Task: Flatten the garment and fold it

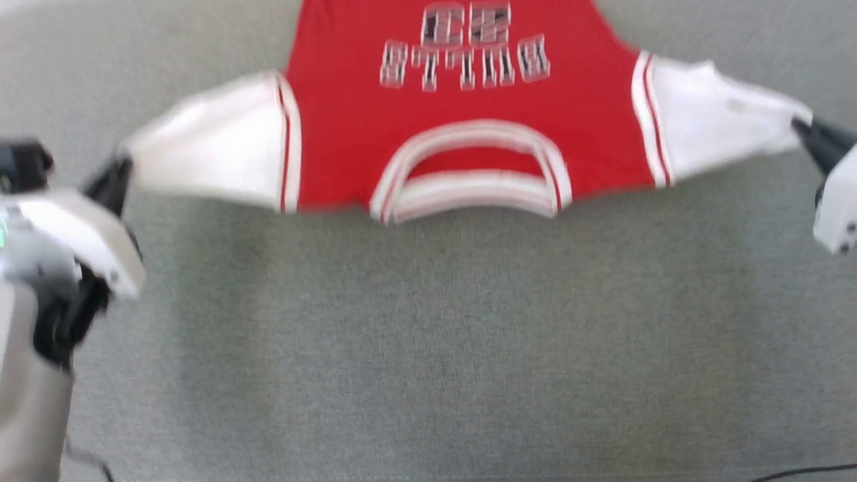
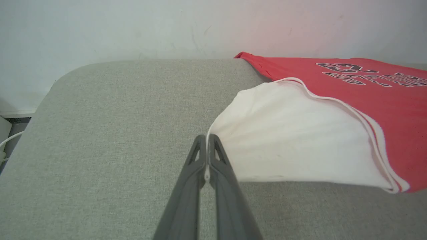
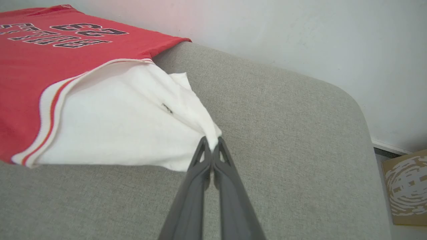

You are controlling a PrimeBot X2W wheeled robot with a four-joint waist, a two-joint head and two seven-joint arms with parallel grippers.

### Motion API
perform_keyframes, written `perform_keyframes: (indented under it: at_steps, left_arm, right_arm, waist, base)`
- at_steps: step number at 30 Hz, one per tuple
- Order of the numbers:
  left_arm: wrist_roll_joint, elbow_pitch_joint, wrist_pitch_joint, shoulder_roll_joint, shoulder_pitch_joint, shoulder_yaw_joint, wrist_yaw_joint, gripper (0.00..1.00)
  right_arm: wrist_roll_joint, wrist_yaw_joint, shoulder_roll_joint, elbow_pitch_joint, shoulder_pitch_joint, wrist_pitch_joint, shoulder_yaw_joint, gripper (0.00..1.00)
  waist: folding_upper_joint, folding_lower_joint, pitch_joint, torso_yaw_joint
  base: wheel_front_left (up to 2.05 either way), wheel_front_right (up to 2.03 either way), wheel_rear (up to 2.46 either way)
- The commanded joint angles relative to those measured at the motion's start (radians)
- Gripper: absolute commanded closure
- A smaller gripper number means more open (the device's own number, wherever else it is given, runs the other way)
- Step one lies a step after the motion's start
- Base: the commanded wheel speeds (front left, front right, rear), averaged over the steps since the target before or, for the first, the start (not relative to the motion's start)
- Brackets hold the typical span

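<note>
Grey woven fabric covers the padded surface (image 1: pixel 428 348) on which the garment (image 1: pixel 469 134) lies spread chest-up, its striped collar (image 1: pixel 469 171) nearest the robot and its lettering (image 1: pixel 465 53) toward the far edge. At the left of the head view, the left gripper (image 1: pixel 117 177) reaches in from a pale, bent forearm, fingers pointing inward at the white left sleeve (image 1: pixel 207 150). The left wrist view adds the detail: both dark fingers are pressed together on the sleeve's cuff edge, the cloth fanning out in pleats from the pinch and raised a little off the surface, with a pale wall (image 2: pixel 133 26) behind and a white cable (image 2: pixel 10 140) off the surface's corner. Across the red body, the right sleeve (image 1: pixel 710 120) is drawn out sideways to the right gripper (image 1: pixel 803 130), whose fingers angle in from the right edge. The right wrist view shows them clamped on the bunched sleeve tip, and a cardboard box (image 3: pixel 407 186) on the floor beyond.
</note>
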Motion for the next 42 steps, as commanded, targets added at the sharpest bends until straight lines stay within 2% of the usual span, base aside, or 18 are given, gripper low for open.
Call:
perform_keyframes:
  at_steps: [1,8,14,17,20,25,26,27,28,35,38,42]
  left_arm:
    - [-0.016,-0.015,0.021,0.019,0.047,0.008,-0.003,1.00]
    - [-0.118,-0.172,0.168,0.034,0.308,0.024,0.029,1.00]
    - [-0.174,-0.310,0.245,0.060,0.519,0.051,0.073,1.00]
    - [-0.197,-0.372,0.309,0.070,0.607,0.031,0.081,1.00]
    - [-0.224,-0.432,0.350,0.052,0.666,0.010,0.098,1.00]
    - [-0.209,-0.472,0.364,0.010,0.703,-0.056,0.108,1.00]
    - [-0.209,-0.475,0.363,-0.001,0.700,-0.065,0.109,1.00]
    - [-0.212,-0.478,0.359,-0.013,0.696,-0.071,0.109,1.00]
    - [-0.215,-0.482,0.356,-0.023,0.690,-0.075,0.110,1.00]
    - [-0.192,-0.567,0.317,-0.062,0.653,-0.094,0.118,1.00]
    - [-0.198,-0.614,0.301,-0.097,0.638,-0.124,0.102,1.00]
    - [-0.137,-0.651,0.265,-0.118,0.618,-0.170,0.093,1.00]
  right_arm:
    - [0.009,-0.003,-0.022,-0.013,0.037,0.017,-0.012,1.00]
    - [0.050,-0.003,-0.085,-0.161,0.291,0.163,-0.048,1.00]
    - [0.085,-0.003,-0.104,-0.275,0.500,0.295,-0.149,1.00]
    - [0.074,-0.003,-0.111,-0.321,0.595,0.360,-0.198,1.00]
    - [0.054,-0.003,-0.088,-0.361,0.673,0.392,-0.242,1.00]
    - [0.037,-0.003,-0.020,-0.381,0.751,0.429,-0.310,1.00]
    - [0.036,-0.003,-0.008,-0.382,0.755,0.428,-0.328,0.93]
    - [0.032,-0.003,-0.002,-0.389,0.755,0.424,-0.339,0.36]
    - [0.029,-0.003,0.002,-0.397,0.753,0.425,-0.345,0.00]
    - [0.039,-0.003,0.011,-0.490,0.625,0.430,-0.395,0.00]
    - [0.033,-0.003,0.019,-0.510,0.531,0.432,-0.427,0.00]
    - [0.012,-0.003,0.009,-0.520,0.375,0.475,-0.430,0.00]
  waist:
    - [0.0000,0.0005,-0.120,-0.007]
    - [0.0000,0.0005,-0.191,-0.007]
    - [0.0000,0.0005,-0.220,-0.010]
    - [0.0000,0.0005,-0.227,-0.005]
    - [0.0000,0.0005,-0.226,0.002]
    - [0.0000,0.0005,-0.209,0.027]
    - [0.0000,0.0005,-0.203,0.034]
    - [0.0000,0.0005,-0.194,0.042]
    - [0.0000,0.0005,-0.184,0.049]
    - [0.0000,0.0005,-0.070,0.113]
    - [0.0000,0.0005,-0.005,0.159]
    - [0.0000,0.0005,0.093,0.223]
  base:
    - [0.00,0.00,0.00]
    - [0.00,0.00,0.00]
    - [0.00,0.00,0.00]
    - [0.00,0.00,0.00]
    - [0.00,0.00,0.00]
    - [0.00,0.00,0.00]
    - [0.00,0.00,0.00]
    - [0.00,0.00,0.00]
    - [0.00,0.00,0.00]
    - [0.00,0.00,0.00]
    - [0.00,0.00,0.00]
    - [0.00,0.00,0.00]
